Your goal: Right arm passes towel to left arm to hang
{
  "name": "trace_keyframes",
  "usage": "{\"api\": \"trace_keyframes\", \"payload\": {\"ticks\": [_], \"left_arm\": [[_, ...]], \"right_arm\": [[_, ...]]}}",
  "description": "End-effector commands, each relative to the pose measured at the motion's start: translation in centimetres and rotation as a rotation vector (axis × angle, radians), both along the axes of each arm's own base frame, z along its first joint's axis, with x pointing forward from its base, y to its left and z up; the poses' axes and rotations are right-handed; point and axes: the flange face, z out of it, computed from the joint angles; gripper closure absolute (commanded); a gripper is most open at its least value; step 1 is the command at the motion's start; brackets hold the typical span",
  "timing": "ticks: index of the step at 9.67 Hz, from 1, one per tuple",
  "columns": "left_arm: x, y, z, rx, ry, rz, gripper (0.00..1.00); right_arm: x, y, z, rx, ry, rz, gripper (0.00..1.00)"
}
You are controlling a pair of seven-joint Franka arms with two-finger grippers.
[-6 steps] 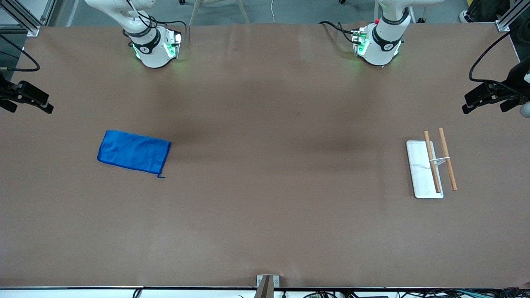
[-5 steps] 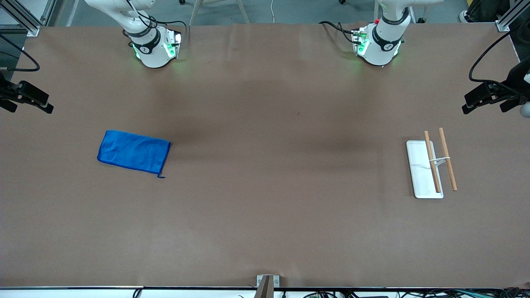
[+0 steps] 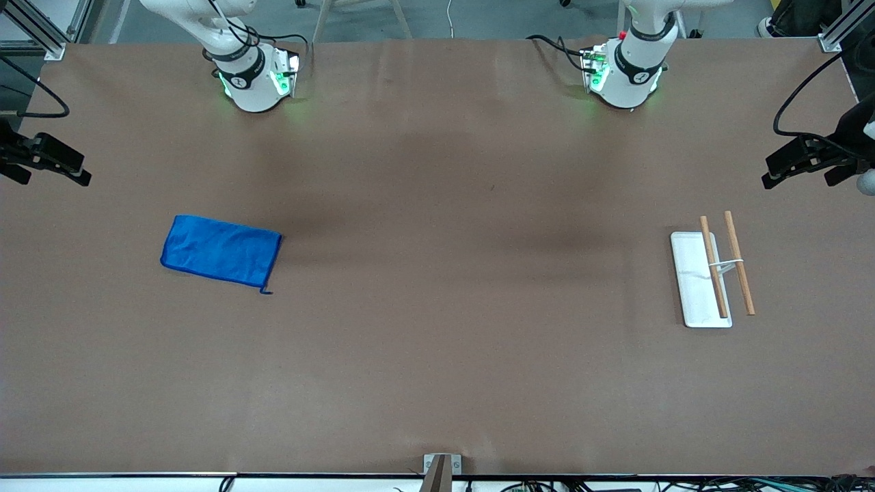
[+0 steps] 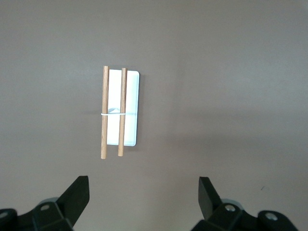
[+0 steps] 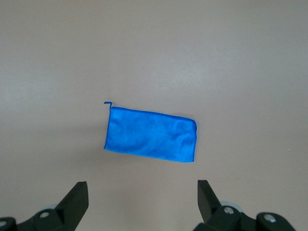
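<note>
Front view is showing my blue towel (image 3: pixel 221 250) lying flat on the brown table (image 3: pixel 437 355) toward my right arm's end, a white-based wooden rack (image 3: pixel 711 273) toward my left arm's. Left wrist view: my left gripper (image 4: pixel 143 197) is hanging wide open over the rack (image 4: pixel 120 111). Right wrist view: my right gripper (image 5: pixel 142 199) is gaping wide over the towel (image 5: pixel 150 134).

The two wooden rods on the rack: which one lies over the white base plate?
The rod nearer the right arm's end of the table lies over the white base plate. The other rod runs beside the plate, over bare table.
</note>
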Motion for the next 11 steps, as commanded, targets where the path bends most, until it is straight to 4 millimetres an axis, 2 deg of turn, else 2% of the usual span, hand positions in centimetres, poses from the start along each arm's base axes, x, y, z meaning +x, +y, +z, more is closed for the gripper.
{"api": "trace_keyframes", "payload": {"ticks": [1,3,5,7,10,11], "left_arm": [[0.7,-0.3,-1.6,-0.006,0.026,0.011,0.0],[0.8,-0.1,-1.7,-0.005,0.027,0.014,0.0],[0.8,0.0,-1.7,-0.002,0.027,0.015,0.0],[0.8,0.0,-1.7,-0.002,0.027,0.015,0.0],[0.8,0.0,-1.8,0.0,0.029,0.014,0.0],[0.8,0.0,-1.8,0.0,0.027,0.014,0.0]], "right_arm": [[0.8,0.4,-3.4,-0.019,0.018,0.015,0.0],[1.3,0.8,-10.1,-0.02,0.052,0.024,0.0],[-0.1,0.8,-18.5,-0.018,0.092,0.029,0.0],[-1.0,0.2,-25.0,-0.037,0.112,0.038,0.0],[-1.4,0.1,-31.8,-0.035,0.109,0.043,0.0],[-1.3,0.2,-33.1,-0.039,0.124,0.052,0.0]]}}
